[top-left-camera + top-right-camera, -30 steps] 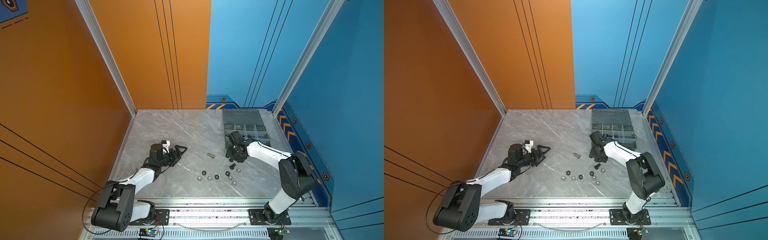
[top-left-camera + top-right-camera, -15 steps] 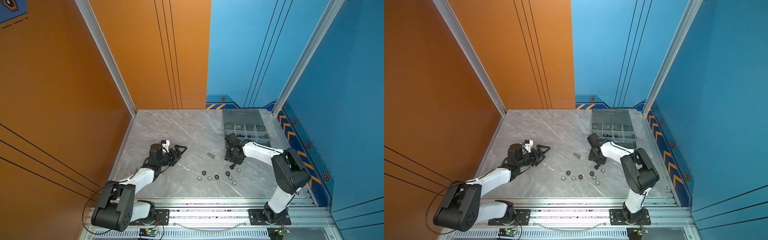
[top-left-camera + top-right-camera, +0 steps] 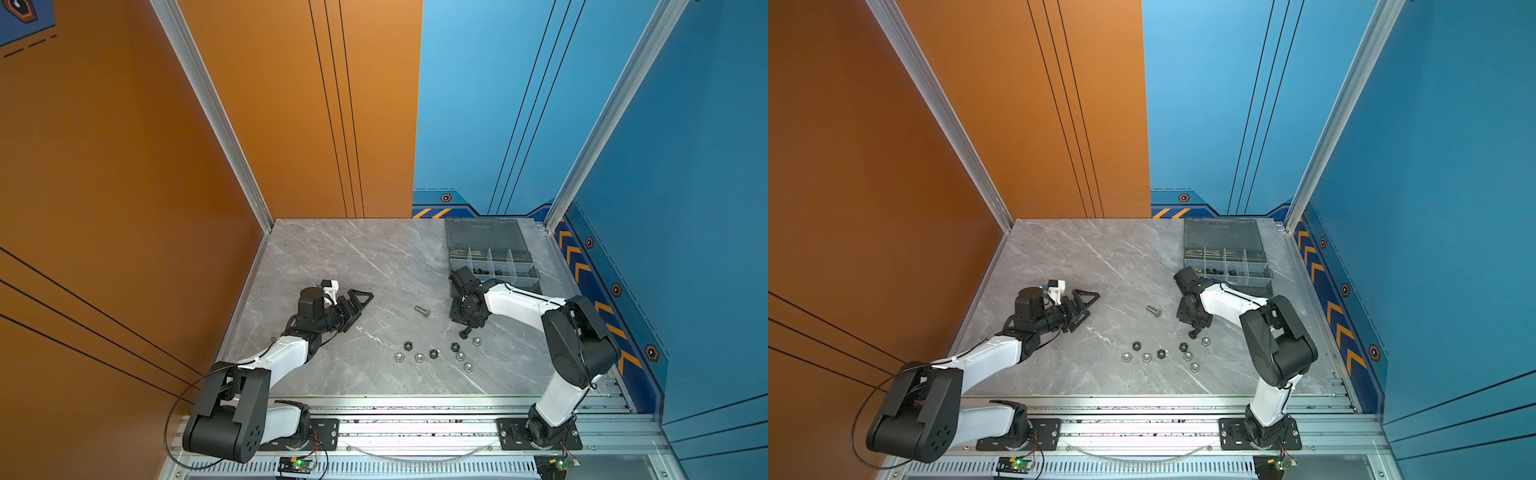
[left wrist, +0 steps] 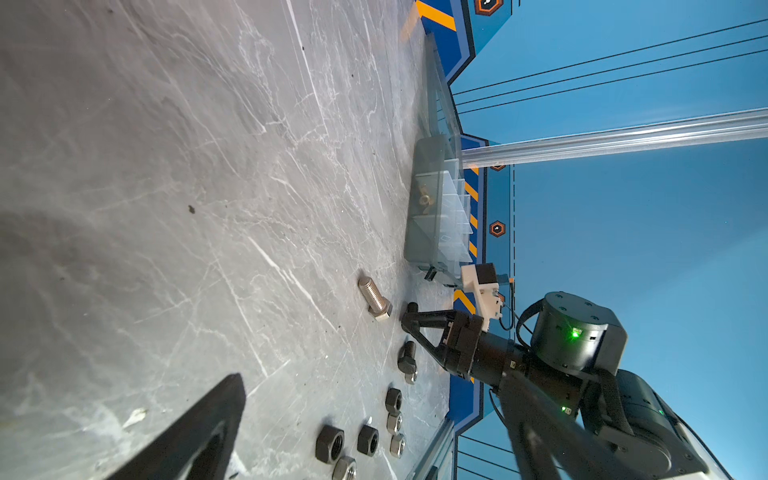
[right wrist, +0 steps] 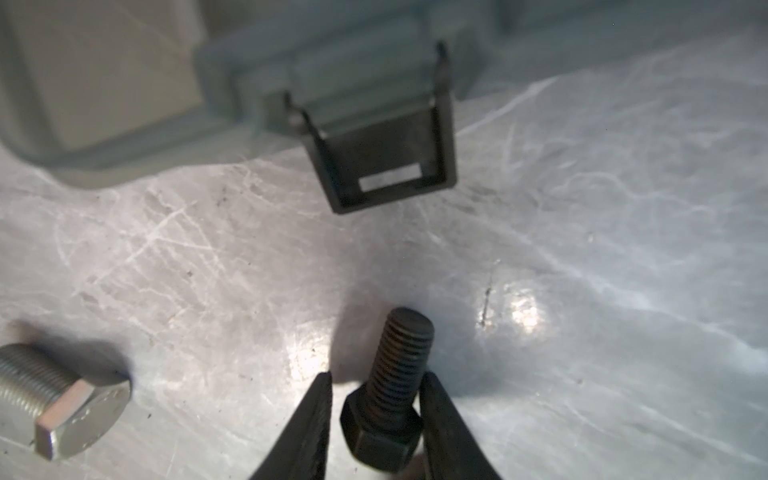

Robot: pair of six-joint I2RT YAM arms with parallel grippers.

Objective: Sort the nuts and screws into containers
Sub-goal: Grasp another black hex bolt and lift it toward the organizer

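A short black screw (image 5: 395, 386) lies on the grey marble table (image 3: 353, 257), and my right gripper (image 5: 376, 376) straddles it. One finger touches its head; a thin gap shows at the other, so the jaws are open. In both top views that right gripper (image 3: 467, 328) points down at the screw (image 3: 1195, 332). A longer silver screw (image 3: 422, 311) lies to its left. Several black and silver nuts (image 3: 434, 353) are scattered nearer the front. The smoky-grey box of containers (image 3: 494, 266) stands open at the back right. My left gripper (image 3: 365, 305) hovers open and empty above the table.
The box's lid (image 3: 484, 235) lies flat behind its compartments, and its dark latch (image 5: 386, 158) sticks out toward the right gripper. Some compartments hold small black and brass parts (image 3: 1219, 271). An orange wall stands on the left and a blue wall on the right.
The right gripper has moved left and down from the box's front edge onto the black screw, and its jaws have narrowed round it. The left arm has not moved.
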